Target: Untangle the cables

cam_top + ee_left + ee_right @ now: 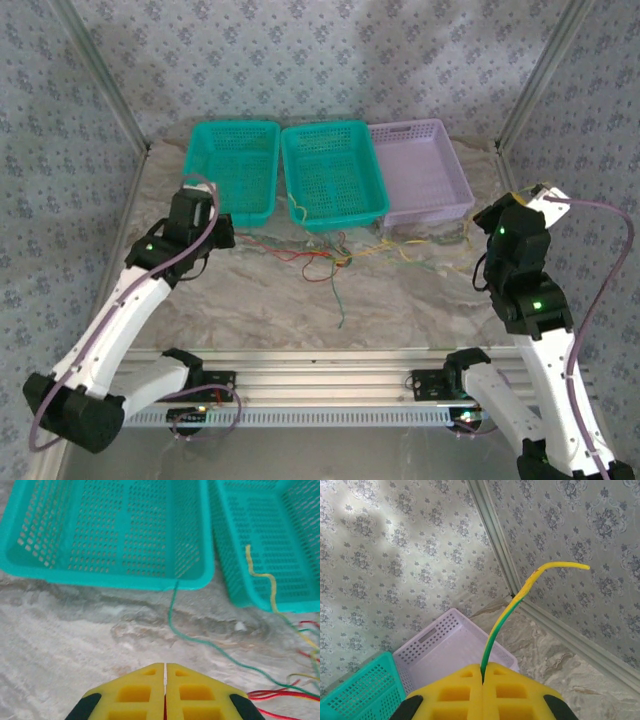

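The cables point(325, 255) lie in a red, green and yellow tangle on the marble table in front of the baskets. One green strand point(337, 295) trails toward the near edge. My left gripper point(226, 238) is held well above the tangle's left end. Its yellow fingers point(150, 690) are shut, and a sliver of red cable shows in the seam between them. A green cable point(172, 615) runs from the teal basket's rim past my left gripper point(165, 665). My right gripper point(522, 197) is raised at the right, shut on a green-yellow cable point(505, 615) that sticks up from its tips point(483, 666).
Three baskets stand in a row at the back: a teal one point(232, 125), a second teal one point(330, 128) and a lilac one point(410, 127). A yellow strand point(272, 587) hangs over the middle basket's rim. Patterned walls with metal posts close in both sides.
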### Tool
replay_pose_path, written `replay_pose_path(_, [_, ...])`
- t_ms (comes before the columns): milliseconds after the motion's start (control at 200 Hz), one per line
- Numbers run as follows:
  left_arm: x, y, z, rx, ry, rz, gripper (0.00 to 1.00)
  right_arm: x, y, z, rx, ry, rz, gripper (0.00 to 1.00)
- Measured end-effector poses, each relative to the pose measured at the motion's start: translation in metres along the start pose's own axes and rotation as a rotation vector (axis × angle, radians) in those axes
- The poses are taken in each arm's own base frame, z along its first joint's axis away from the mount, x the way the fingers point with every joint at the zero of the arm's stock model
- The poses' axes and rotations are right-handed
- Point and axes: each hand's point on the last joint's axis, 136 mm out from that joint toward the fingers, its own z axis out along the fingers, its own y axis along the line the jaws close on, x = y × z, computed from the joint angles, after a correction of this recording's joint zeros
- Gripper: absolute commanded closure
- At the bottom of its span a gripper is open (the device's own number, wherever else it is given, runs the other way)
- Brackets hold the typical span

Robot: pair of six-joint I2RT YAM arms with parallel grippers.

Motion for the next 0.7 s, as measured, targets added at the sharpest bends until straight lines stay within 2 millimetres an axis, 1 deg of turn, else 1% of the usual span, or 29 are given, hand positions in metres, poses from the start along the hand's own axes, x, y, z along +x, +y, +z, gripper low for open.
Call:
replay_pose_path(50, [0.005, 0.006, 0.005, -0.036, 0.022, 0.003, 1.00, -0.003, 0.000, -0.001, 0.001, -0.006, -0.002, 1.00])
replay_pose_path(110, [0.007, 0.013, 0.005, -0.070, 0.032, -0.001, 1.00, -0.007, 0.000, -0.003, 0.002, -0.016, -0.003, 1.00])
replay_pose_path(260, [0.004, 0.035, 0.001, -0.153, 0.013, -0.038, 1.00, -0.014, 0.000, -0.007, 0.005, -0.028, -0.007, 1.00])
replay_pose_path(420, [0.004, 0.042, 0.000, -0.184, 0.014, -0.049, 1.00, -0.014, 0.001, -0.007, 0.002, -0.022, -0.035, 1.00])
replay_pose_path(510, [0.005, 0.042, 0.000, -0.184, 0.019, -0.048, 1.00, -0.012, 0.011, -0.003, -0.024, 0.005, -0.062, 1.00])
replay_pose_path(600, [0.007, 0.040, 0.001, -0.173, 0.028, -0.048, 1.00, -0.011, 0.027, 0.004, -0.066, 0.043, -0.075, 1.00])
replay_pose_path(699, [0.009, 0.036, 0.004, -0.158, 0.047, -0.045, 0.99, 0.000, 0.043, 0.012, -0.116, 0.096, -0.090, 1.00])
